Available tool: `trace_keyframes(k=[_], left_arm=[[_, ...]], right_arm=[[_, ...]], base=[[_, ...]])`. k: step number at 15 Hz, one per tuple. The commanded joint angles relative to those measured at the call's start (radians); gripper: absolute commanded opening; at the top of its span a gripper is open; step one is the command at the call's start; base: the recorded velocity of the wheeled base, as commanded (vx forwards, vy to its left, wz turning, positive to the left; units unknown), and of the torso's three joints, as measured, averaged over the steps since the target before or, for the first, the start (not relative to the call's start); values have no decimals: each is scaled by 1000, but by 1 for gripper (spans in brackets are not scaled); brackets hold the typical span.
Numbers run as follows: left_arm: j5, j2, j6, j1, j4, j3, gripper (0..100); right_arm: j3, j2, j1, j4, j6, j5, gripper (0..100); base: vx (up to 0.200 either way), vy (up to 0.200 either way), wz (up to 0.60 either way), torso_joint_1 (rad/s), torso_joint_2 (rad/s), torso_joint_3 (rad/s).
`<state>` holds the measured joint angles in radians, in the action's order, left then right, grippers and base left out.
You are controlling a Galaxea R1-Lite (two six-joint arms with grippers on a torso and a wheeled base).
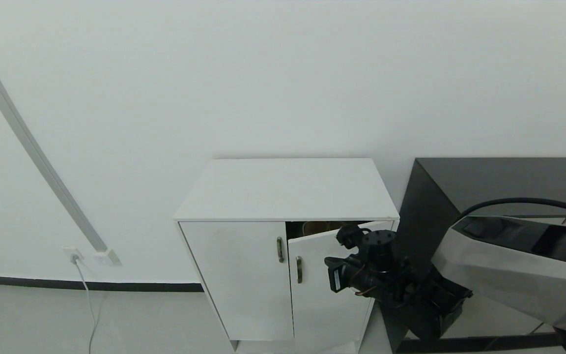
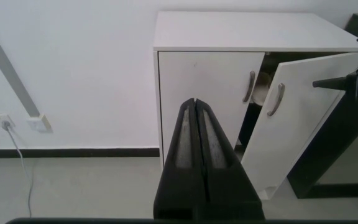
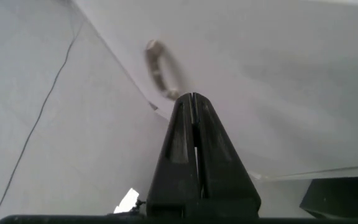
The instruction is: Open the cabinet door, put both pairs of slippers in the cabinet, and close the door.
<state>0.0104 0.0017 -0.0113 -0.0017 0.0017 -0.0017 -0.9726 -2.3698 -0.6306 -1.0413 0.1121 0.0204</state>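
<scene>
The cabinet [image 1: 285,189], door [image 1: 322,314] ajar, is standing on grey floor [image 1: 116,319] against the wall [image 1: 283,73], with left end effector [image 2: 194,109] and right end effector [image 3: 194,102] pinching fully together, seemingly empty.

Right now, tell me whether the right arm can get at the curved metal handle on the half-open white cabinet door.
Probably yes: the right gripper sits shut before the white cabinet door, close to the curved metal handle, with nothing between. It must open first to grasp.

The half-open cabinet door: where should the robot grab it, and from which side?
Probably the thin upright handle on the ajar right door, coming straight from the front. It stands off the panel, leaving a gap behind to hook, and sits by the free edge.
</scene>
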Motion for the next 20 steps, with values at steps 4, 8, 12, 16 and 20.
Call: trace_keyframes(k=[4,8,12,16,20], left_arm=[[0,0,-1,-1,0,0,0],[-1,0,-1,0,0,0,0],[-1,0,-1,0,0,0,0],[0,0,-1,0,0,0,0],[0,0,-1,0,0,0,0]], right_arm=[[-100,-28,37,61,0,1,0],[-121,-42,51,67,0,1,0],[-166,-66,60,78,-2,1,0],[-206,-83,65,102,0,1,0],[-230,-98,72,106,-2,1,0]], base=[[0,0,0,0,0,0],[0,0,0,0,0,0],[0,0,0,0,0,0],[0,0,0,0,0,0],[0,0,0,0,0,0]])
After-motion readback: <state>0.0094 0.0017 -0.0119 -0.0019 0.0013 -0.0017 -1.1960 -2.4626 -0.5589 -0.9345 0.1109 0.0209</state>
